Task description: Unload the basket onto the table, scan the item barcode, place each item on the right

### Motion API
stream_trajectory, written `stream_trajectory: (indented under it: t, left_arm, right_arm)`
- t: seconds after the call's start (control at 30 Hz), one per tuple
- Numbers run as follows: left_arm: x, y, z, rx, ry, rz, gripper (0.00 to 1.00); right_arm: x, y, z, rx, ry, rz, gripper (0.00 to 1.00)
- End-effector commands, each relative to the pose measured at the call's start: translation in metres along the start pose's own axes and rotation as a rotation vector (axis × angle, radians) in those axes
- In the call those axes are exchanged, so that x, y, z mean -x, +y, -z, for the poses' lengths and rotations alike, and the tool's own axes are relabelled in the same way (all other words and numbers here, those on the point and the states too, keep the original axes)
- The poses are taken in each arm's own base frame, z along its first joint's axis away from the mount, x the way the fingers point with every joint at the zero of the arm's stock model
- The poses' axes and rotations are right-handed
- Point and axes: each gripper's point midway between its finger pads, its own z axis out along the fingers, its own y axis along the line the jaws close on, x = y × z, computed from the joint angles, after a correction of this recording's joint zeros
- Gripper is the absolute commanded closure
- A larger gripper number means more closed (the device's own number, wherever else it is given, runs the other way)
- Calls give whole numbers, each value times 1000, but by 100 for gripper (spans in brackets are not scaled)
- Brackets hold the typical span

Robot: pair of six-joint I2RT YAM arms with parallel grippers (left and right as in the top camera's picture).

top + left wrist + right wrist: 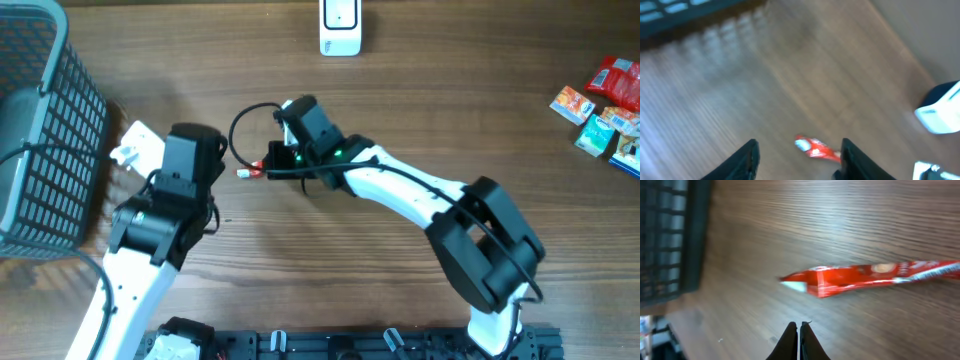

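**Red packet [865,277] lying loose on the desk [450,80], just beyond a closed right gripper [799,330]**

From overhead, the right arm's wrist is covering most of the packet, and only a red-and-white end is poking out past the cable loop. Neither gripper's fingers are showing in that view. The left wrist picture is blurring badly, and a white object [939,112] at its right edge is running out of frame, too cut off to identify.

Seen from the right wrist, the packet is showing as a long, flat, glossy red sachet with a pale, pointed end and small printing too smeared to read. It is lying flat on the wood grain ahead of the right gripper's fingertips, which are pressing together with nothing between them and not touching it.

The left gripper [800,142] is standing partly open and gripping nothing, with the packet lying on the desk beyond the gap between its fingers.

The overhead view is showing the wire basket [50,130] outboard of the left gripper, a white device [340,28] far beyond both grippers, and a cluster of snack packs [605,115] well off behind the right arm.
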Motion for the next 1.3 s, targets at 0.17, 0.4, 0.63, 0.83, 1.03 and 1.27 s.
stream_trajectory:
  t: [0.17, 0.4, 0.63, 0.83, 1.03, 1.27]
  left_arm:
    - [-9, 21, 2, 85, 49, -65, 0]
    - [-18, 24, 3, 93, 96, -77, 0]
    - [-24, 22, 3, 76, 128, -75, 0]
    - [-24, 22, 3, 75, 130, -75, 0]
    - [-24, 22, 3, 75, 130, -75, 0]
    - [-26, 25, 3, 87, 136, -82, 0]
  right_arm:
    - [26, -39, -6, -187, -150, -61, 96]
    - [23, -40, -7, -194, -142, -60, 95]
    - [12, -30, -12, -185, -127, -90, 95]
    - [5, -31, -14, -208, -127, -132, 95]
    - [-3, -46, -29, -240, -120, -185, 95]
    - [6, -44, -51, -175, -158, -165, 96]
